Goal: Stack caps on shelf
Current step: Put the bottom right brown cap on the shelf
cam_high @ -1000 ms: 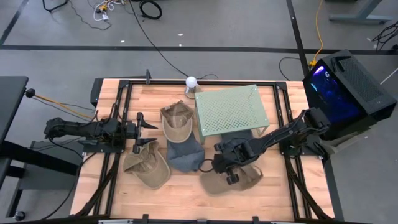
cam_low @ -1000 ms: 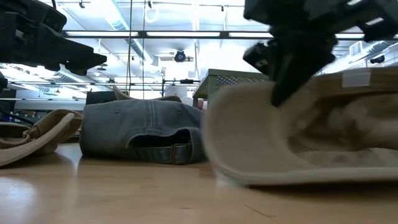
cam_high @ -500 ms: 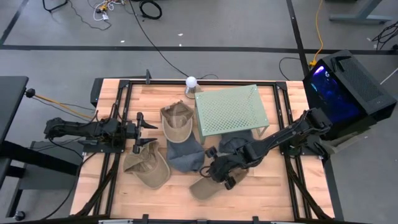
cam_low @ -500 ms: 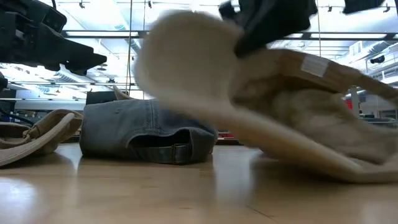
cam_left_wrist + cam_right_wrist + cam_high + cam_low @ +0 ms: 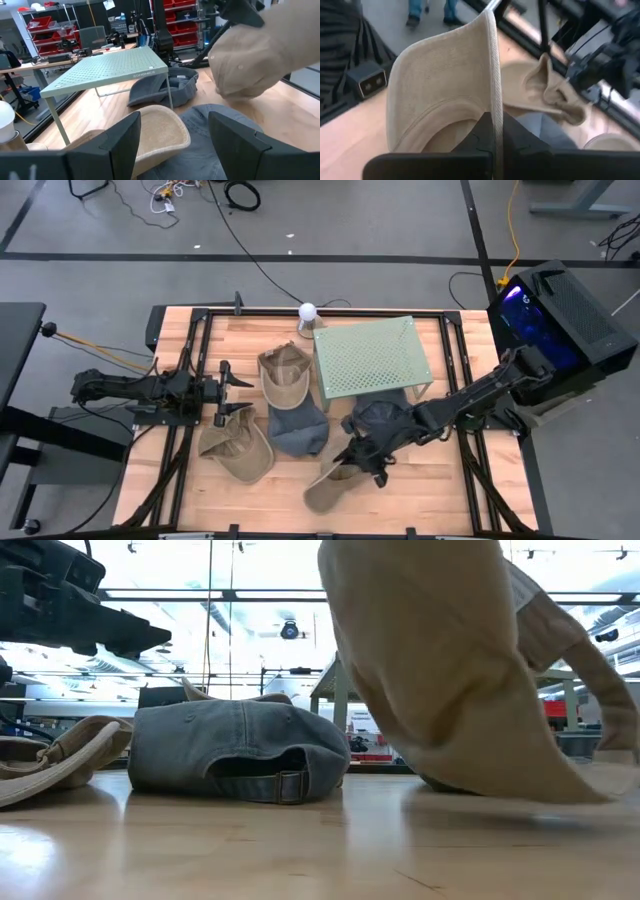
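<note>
My right gripper (image 5: 366, 460) is shut on a tan cap (image 5: 330, 482), held up above the table's near middle; it fills the right half of the low view (image 5: 450, 670). The pale green shelf (image 5: 370, 357) stands at the far middle. One blue-grey cap (image 5: 375, 416) lies partly under the shelf's near edge. Another blue-grey cap (image 5: 296, 430) lies to its left. Two more tan caps (image 5: 285, 376) (image 5: 238, 447) lie on the table's left half. My left gripper (image 5: 240, 393) is open and empty, between those two tan caps. My right gripper pinches the tan cap's brim at its edge (image 5: 493, 117), close to where the brim joins the crown, between its two fingers (image 5: 480, 136). The cap is tipped up and hangs below the fingers, brim toward the near left. I cannot tell if its lowest edge (image 5: 560, 796) touches the table.
A white ball on a stand (image 5: 307, 311) sits at the far edge beside the shelf. A black box with blue light (image 5: 555, 320) stands off the table's right side. Black rails (image 5: 195, 360) run along the table's left and right sides. Bare wood (image 5: 250, 505) lies along the near edge.
My right gripper has risen with the tan cap. The cap lay flat on the table at the near right of the middle. It has been tipped up and swung over, and its brim now points toward the near left.
</note>
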